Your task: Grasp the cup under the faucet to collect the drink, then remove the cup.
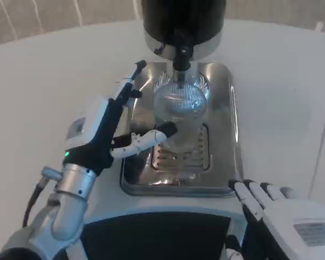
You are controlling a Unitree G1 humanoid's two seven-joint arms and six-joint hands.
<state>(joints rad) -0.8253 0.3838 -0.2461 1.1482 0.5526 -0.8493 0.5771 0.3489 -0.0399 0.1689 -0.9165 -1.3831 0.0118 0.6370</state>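
White table (54, 70) carried the drink dispenser (183, 24) w/ steel drip tray (222, 97) in front. Clear cup (180, 111) sat on tray under faucet (182, 57), ready to fill. Left hand (105, 132) spread beside cup, holding nothing yet; right hand (281, 208) hovered, empty, near tray corner.

No readable text anywhere. Right hand (292, 219) has a small grey label on its white back, print too blurred to read. Left hand (105, 132) has a grey patch, also illegible.
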